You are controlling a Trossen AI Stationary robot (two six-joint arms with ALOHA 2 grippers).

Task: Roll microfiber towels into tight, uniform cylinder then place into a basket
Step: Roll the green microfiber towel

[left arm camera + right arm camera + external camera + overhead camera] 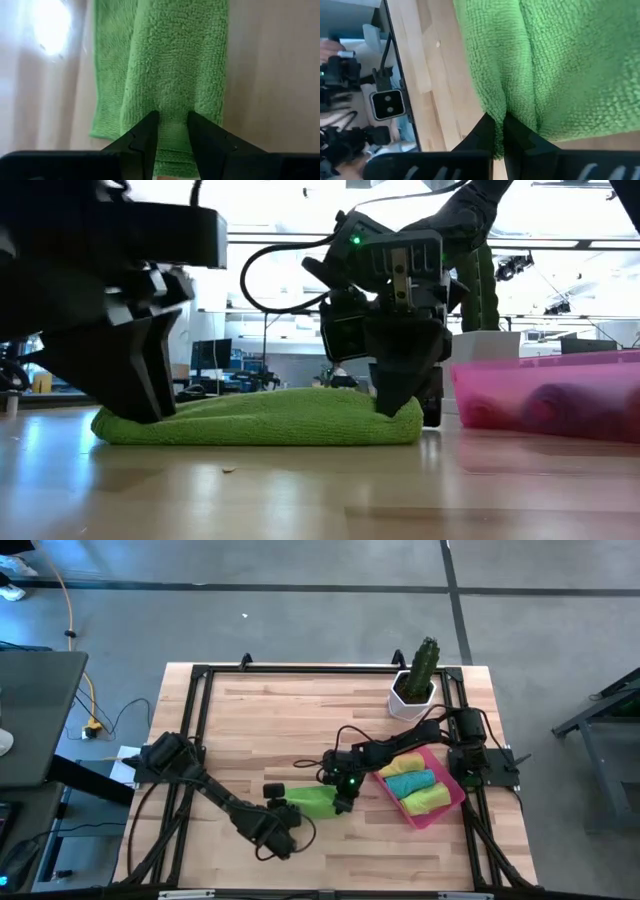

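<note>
- Table (300, 710): pale wooden planks with a visible grain, bordered by a black metal frame.
- Lime green towel (312, 800): soft, looped microfibre pile, folded into a long, flat, narrow band with rounded edges; it lies on the table near the middle, just beside the basket.
- Basket (452, 802): shallow rectangular tray of translucent pink-red plastic with low walls, on the right part of the table.
- Rolled towels in the basket: a yellow (395, 769), a teal (410, 783) and a lime green roll (424, 799), short plump cylinders lying side by side.
- Left tool (172, 137): dark wedge-shaped fingers, partly parted, over one end of the lime green towel.
- Right tool (499, 132): dark fingers clenched, nipping a thin fold of cloth at the towel's other end, the one nearer the basket.
- White pot with green cactus (414, 688): stands at the table's far edge, beyond the basket.
</note>
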